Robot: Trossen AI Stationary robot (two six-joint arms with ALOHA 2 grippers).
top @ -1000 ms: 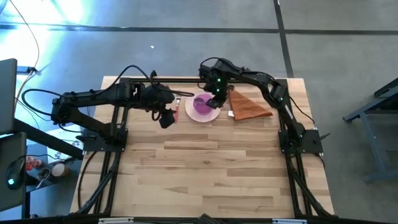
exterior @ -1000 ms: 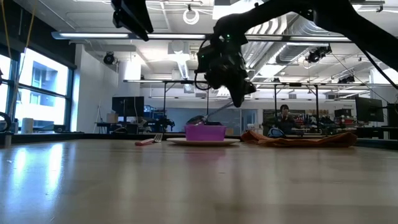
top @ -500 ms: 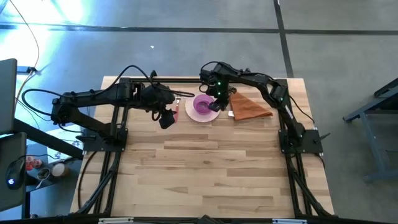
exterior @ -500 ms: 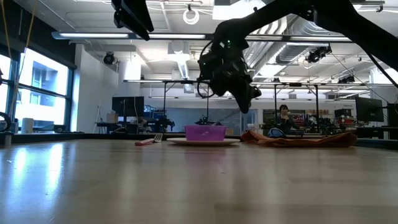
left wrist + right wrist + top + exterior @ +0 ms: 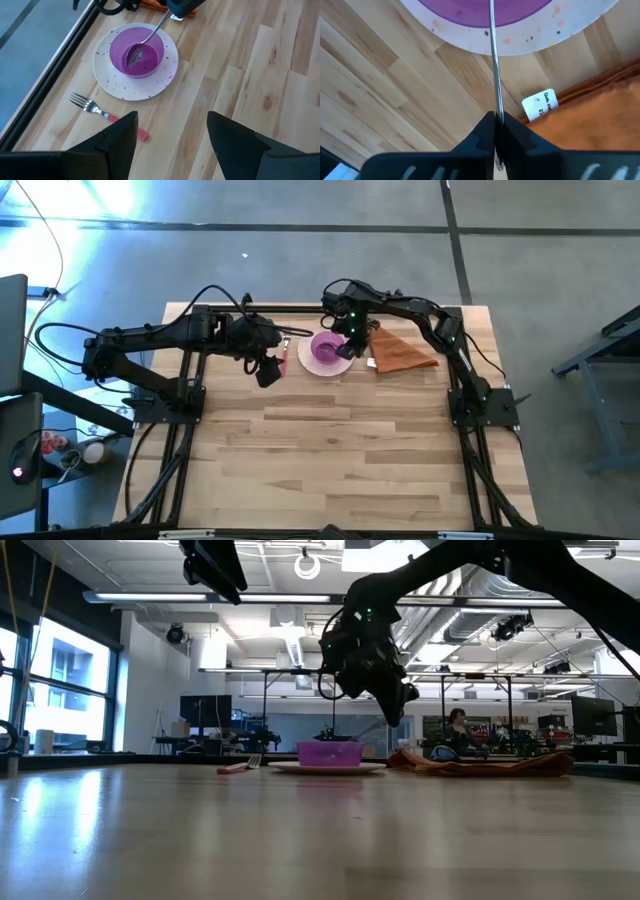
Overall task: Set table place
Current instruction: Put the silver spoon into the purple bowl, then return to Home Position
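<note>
A round white speckled plate (image 5: 165, 75) lies on the far middle of the table and carries a small purple bowl (image 5: 120, 62). A silver spoon (image 5: 152, 32) slants into the bowl from my right gripper (image 5: 495, 125), which is shut on it just right of the plate (image 5: 352, 340). The pink-handled fork (image 5: 107, 116) lies flat on the table left of the plate. The rust-orange napkin (image 5: 400, 352) lies flat right of the plate. My left gripper (image 5: 172, 145) is open and empty, raised above the table near the fork (image 5: 268, 370). My right gripper pinches the spoon's handle near its free end (image 5: 496, 112) between its two fingers. The fingers slant down from the table's right side and lie along the handle. The spoon tilts down, its scoop (image 5: 134, 56) inside the purple bowl, the handle crossing the bowl's rim.
The black frame (image 5: 55, 60) edges the table's far side just behind the plate. A white tag (image 5: 540, 105) sticks out of the napkin's edge near my right gripper. Bare planks (image 5: 330, 450) fill the near half of the table.
My right gripper has gone down a little and tipped. The spoon's scoop, which was above the bowl's rim, has sunk into the purple bowl. My left gripper has kept still.
</note>
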